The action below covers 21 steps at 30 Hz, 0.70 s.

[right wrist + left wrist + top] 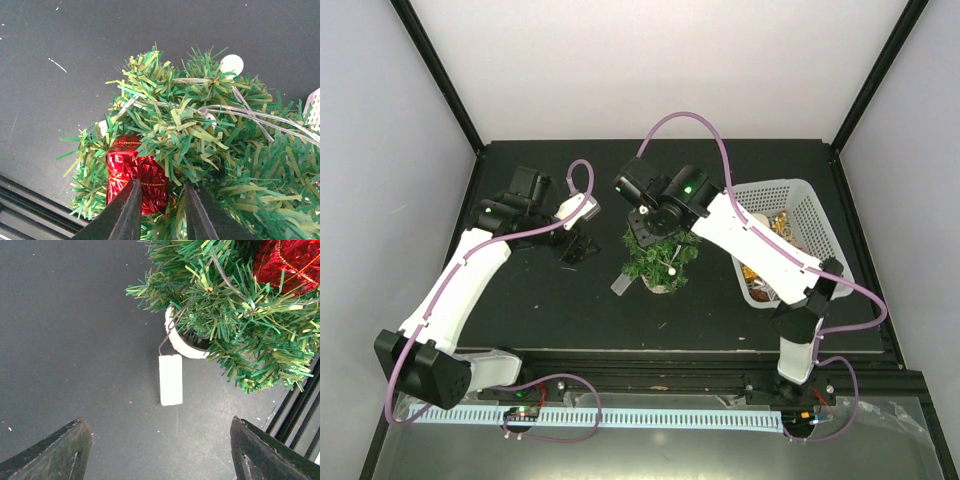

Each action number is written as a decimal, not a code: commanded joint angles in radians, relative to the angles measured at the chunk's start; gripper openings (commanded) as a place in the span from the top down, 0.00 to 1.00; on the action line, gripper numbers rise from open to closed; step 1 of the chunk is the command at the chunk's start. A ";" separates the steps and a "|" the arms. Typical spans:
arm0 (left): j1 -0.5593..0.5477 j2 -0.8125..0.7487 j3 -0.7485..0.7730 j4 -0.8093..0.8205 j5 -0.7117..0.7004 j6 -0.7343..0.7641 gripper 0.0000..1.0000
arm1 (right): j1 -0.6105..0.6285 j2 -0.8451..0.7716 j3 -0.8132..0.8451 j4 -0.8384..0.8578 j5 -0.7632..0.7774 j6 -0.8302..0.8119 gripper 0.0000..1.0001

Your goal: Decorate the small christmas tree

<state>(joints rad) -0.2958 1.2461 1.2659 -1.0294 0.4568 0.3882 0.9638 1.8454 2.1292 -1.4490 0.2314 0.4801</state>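
Observation:
The small christmas tree (660, 255) stands mid-table in its cream pot (177, 342), with a white tag (170, 380) lying by the pot. A red foil gift ornament (127, 170) sits in its branches (210, 145), and also shows in the left wrist view (290, 262). A clear light string (250, 114) and a white ball (231, 64) are on the tree. My right gripper (650, 228) is over the treetop, jaws (161, 200) slightly apart beside the red ornament, not clamping it. My left gripper (578, 250) is left of the tree, open and empty (160, 455).
A white basket (775, 187) with several ornaments stands at the right, under my right arm. Black rails (670, 360) run along the table's near edge, close to the tree in the left wrist view (300, 410).

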 commanded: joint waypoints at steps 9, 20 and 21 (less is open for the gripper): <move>0.004 0.009 0.021 0.001 0.015 0.024 0.23 | -0.007 -0.051 0.085 -0.005 0.014 0.004 0.64; 0.004 0.012 0.042 -0.013 -0.015 0.042 0.23 | -0.024 -0.302 -0.075 0.022 0.157 0.077 0.62; 0.004 0.011 0.044 -0.015 -0.022 0.047 0.23 | -0.038 -0.356 -0.139 0.034 0.174 0.101 0.63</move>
<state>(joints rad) -0.2958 1.2549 1.2682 -1.0317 0.4503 0.4091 0.9581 1.6859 2.1227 -1.4425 0.2871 0.5072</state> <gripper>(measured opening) 0.769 0.384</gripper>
